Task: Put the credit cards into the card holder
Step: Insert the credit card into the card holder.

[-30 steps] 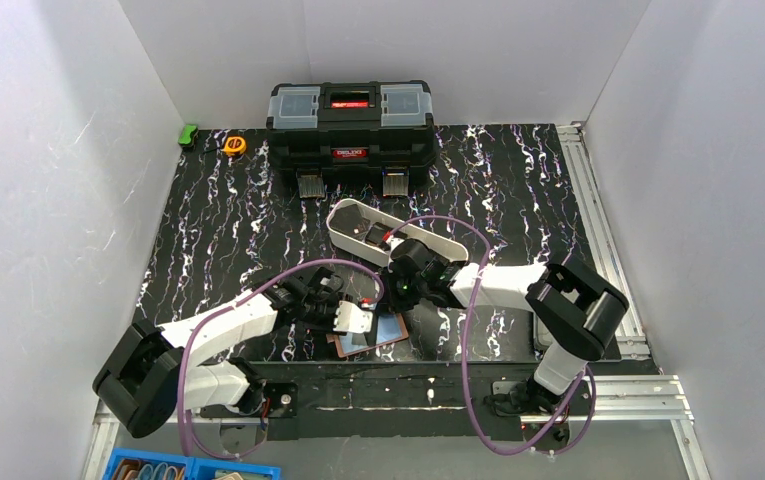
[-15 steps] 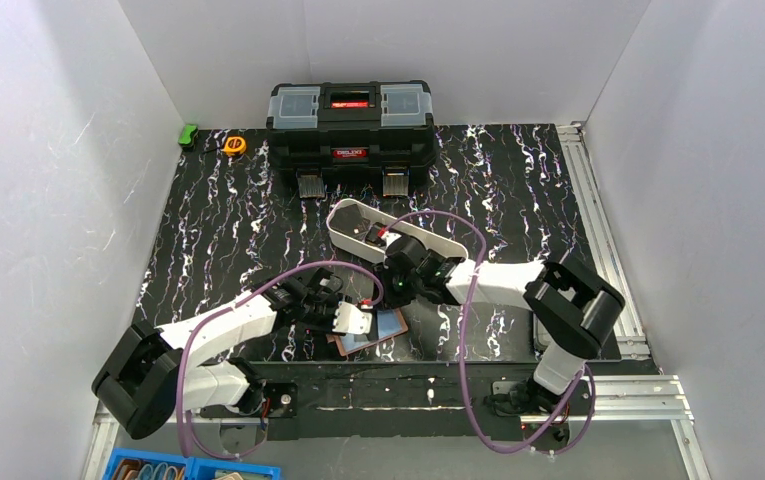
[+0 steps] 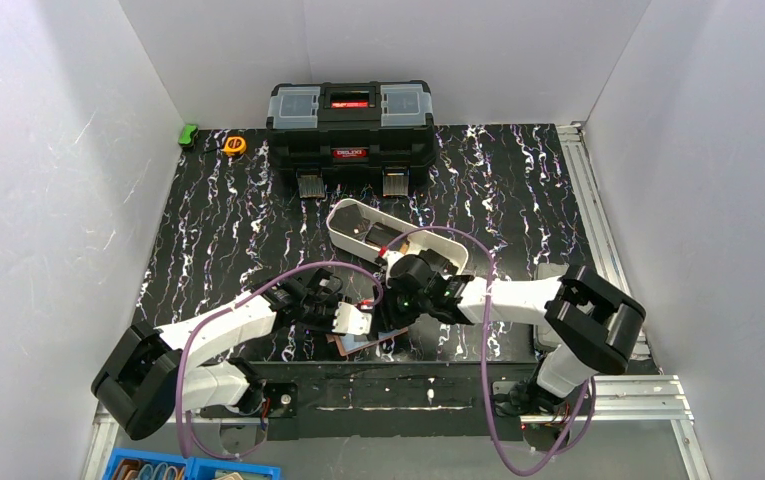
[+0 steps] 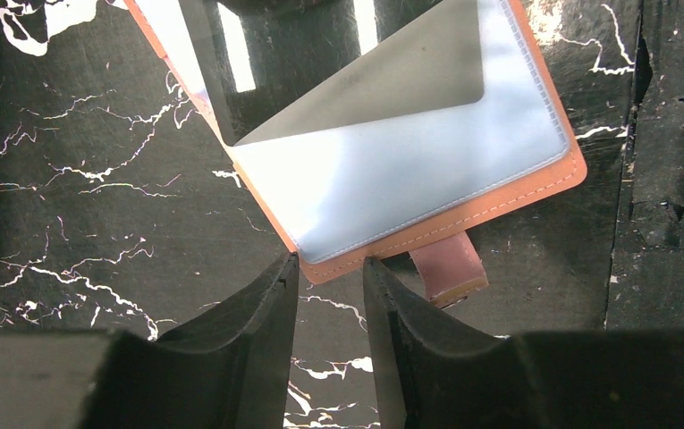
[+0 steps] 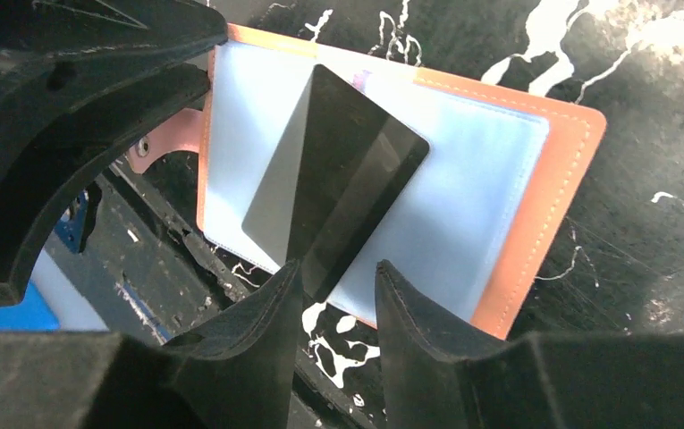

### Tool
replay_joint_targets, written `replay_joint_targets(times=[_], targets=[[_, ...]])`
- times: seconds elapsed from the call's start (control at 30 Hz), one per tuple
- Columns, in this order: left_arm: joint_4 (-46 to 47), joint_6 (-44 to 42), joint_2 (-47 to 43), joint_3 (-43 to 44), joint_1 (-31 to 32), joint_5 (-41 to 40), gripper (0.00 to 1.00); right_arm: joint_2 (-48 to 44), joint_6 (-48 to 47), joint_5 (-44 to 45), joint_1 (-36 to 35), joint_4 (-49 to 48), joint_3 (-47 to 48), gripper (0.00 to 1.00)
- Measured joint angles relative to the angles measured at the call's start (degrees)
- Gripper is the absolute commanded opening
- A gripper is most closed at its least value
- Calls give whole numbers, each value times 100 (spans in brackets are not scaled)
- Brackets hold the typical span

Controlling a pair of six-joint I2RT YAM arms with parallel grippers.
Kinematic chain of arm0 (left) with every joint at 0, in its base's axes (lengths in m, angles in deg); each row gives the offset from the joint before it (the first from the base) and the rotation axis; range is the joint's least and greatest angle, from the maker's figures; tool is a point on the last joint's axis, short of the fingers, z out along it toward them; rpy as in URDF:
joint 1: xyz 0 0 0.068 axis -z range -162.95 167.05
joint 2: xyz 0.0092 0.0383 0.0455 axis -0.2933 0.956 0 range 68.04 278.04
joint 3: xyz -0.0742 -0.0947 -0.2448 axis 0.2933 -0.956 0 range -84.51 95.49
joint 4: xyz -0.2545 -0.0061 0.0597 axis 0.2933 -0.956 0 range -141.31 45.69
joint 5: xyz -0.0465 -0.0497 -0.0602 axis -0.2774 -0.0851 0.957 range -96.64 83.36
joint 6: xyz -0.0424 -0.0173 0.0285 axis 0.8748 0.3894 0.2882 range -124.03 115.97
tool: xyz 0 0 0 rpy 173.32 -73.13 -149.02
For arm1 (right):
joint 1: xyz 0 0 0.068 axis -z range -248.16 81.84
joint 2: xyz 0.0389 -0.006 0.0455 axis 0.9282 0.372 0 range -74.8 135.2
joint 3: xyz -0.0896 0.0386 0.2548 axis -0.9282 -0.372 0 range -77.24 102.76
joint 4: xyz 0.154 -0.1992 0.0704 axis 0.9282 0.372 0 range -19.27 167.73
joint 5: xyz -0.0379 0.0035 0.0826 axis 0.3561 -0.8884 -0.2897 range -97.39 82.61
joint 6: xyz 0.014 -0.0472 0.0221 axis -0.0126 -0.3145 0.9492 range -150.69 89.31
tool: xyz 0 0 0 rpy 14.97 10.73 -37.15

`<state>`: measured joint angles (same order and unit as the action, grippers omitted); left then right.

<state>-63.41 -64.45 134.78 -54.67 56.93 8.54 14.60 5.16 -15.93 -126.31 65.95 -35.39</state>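
two robot arms meet at the near edge of a black marbled table [image 3: 228, 230], where the card holder [image 5: 535, 206] lies open and flat. from overhead the arms cover most of it and only a tan sliver shows beneath them.

the right wrist camera gives the clearest look: a dark, glossy credit card [image 5: 347, 188] rests at a slant across the holder's clear window pocket. its lower end reaches down between the fingers of the right gripper [image 5: 338, 277]. those jaws stand partly apart, wider than the thin card, and do not pinch it. whether the card sits under the clear film or on top of it cannot be told.

the left wrist camera sees the opposite edge. the left gripper [image 4: 329, 268] hovers with its jaws a narrow gap apart and nothing between them, its tips just beside the holder's stitched border. the pink snap tab [image 4: 448, 268] pokes out next to the right-hand finger.

only the overhead view takes in the rest: a long white tray [image 3: 346, 240] just behind the grippers, with small dark items inside. a black toolbox [image 3: 350, 125] sits at the far edge.
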Motion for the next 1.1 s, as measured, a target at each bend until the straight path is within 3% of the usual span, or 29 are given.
replay_joint_targets(times=[0.2,0.5,1.1], targets=[[-11,-2,0,0,0,0,31,37,-175,723,-439,365,323,50],[-37,-57,0,0,0,2,30,566,-452,1963,-953,1346,1134,49],[-61,-146,-2,0,7,2,29,492,-522,2343,-984,1375,1038,45]])
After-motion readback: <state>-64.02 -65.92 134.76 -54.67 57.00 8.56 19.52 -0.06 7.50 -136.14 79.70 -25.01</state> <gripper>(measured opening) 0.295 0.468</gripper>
